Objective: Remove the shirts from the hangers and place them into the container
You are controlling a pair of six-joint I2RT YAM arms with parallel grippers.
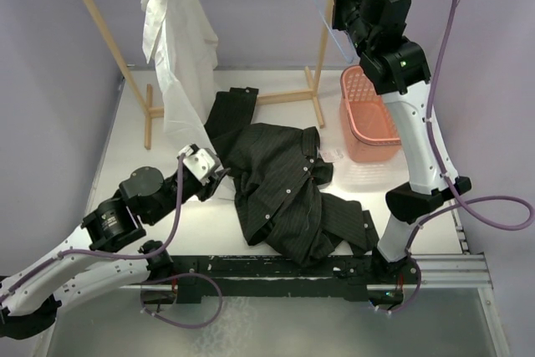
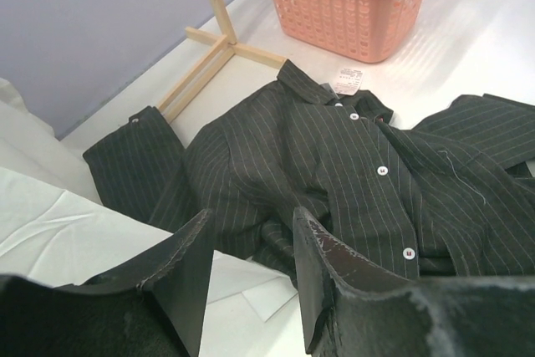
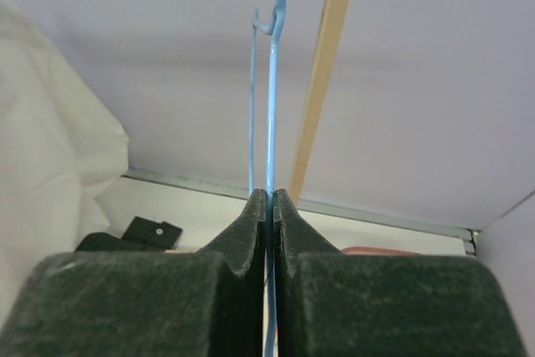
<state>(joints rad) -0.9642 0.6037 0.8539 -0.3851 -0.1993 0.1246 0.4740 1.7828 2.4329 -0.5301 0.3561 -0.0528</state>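
Right wrist view: the right tool (image 3: 269, 196), nearest, is clamped on a bare light-blue wire hanger (image 3: 270, 106) beside the wooden rack pole (image 3: 322, 81).
Left wrist view: the left tool (image 2: 252, 221) is part-open and empty, well above the black pinstriped shirt (image 2: 351, 173). The shirt is heaped on the table (image 2: 468, 39), short of the salmon basket (image 2: 351, 14).
Top view: the white shirt (image 1: 175, 48) hangs on the rack.
Both shirts look limp and light. A thick fold is judged the best hold.

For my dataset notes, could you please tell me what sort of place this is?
Likely a lab mock-up of a laundry corner: a wooden garment rack with a white shirt hanging, and a pink laundry basket.
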